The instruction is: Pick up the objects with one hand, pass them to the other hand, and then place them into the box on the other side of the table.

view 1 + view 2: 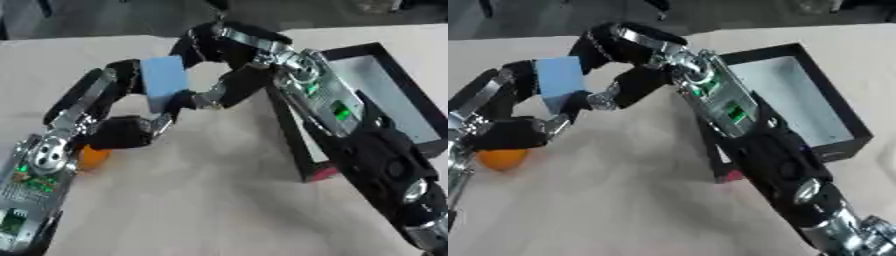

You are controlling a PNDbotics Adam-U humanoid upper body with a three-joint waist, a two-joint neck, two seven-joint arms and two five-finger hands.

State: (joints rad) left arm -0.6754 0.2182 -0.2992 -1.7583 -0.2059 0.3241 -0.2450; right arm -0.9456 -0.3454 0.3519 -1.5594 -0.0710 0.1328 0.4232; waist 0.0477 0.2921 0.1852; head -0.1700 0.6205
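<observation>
We find the blue block (163, 80) held above the counter (219, 200), clamped between the thumb and curled fingers of the left hand (118, 107). The right hand (223, 60) has its fingers hooked around the block's far side, one fingertip touching or nearly touching the lower edge. We cannot tell whether the right hand already bears any of the load.

Hazards, as we judge them:
- If the left hand releases before the right hand has closed on the block, the block will drop to the counter beneath both hands.
- The right hand meets the block near one corner; an off-centre pinch could let the block pivot and slip out.
- The two sets of fingers are interleaved around the block, so withdrawal may snag.
- The right forearm lies over the near wall of the black box (833, 117); a low swing toward it could knock the box.

Pose: the left arm rises from below the block, wrist bent inward. The right arm reaches across, its hand arched over the block. An orange ball (502, 159) lies just below the left hand.
</observation>
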